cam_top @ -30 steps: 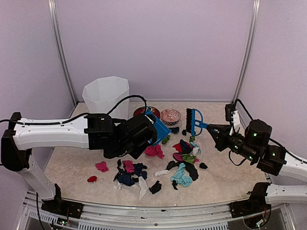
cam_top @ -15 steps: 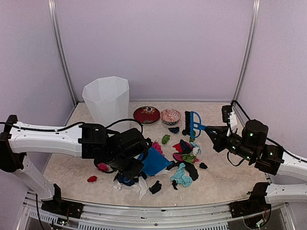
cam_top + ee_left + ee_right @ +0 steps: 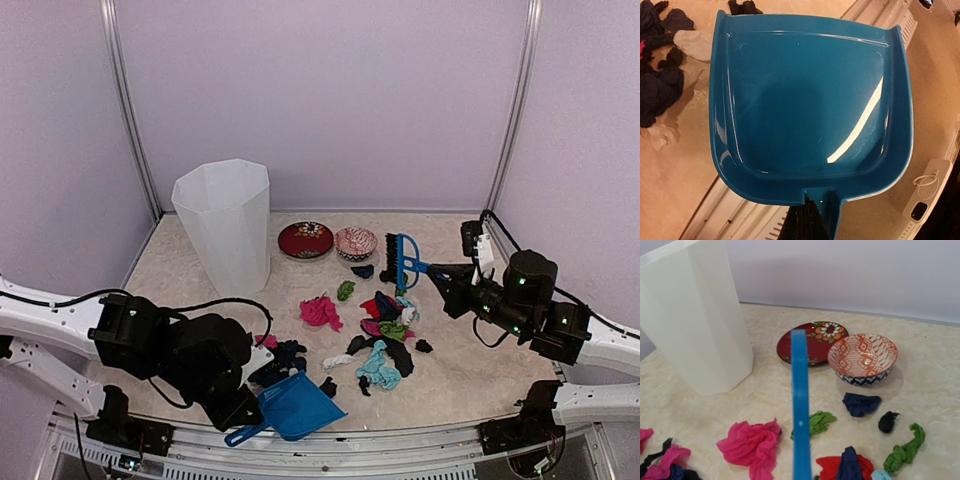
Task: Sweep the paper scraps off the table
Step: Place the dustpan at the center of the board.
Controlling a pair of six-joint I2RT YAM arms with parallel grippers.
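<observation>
Currently: left gripper clamped on dustpan handle, pan ahead of jaws; right gripper clamped on brush handle; scraps strewn between both grippers, on table.

Saw only a dark sliver of left gripper at bottom edge of left wrist view, clamped on handle of dustpan, with handle end cut off there. Found paper scraps clipped by left and top edges of same view. From above, lost left fingertips under wrist housing and could not separate navy from black wads beside it. Noted left arm cut by frame edge. Could not resolve fingers of right gripper against dark wrist. In right wrist view, caught brush edge-on as thin blue strip, with bristles hidden. Logged bin cropped at top and left.
</observation>
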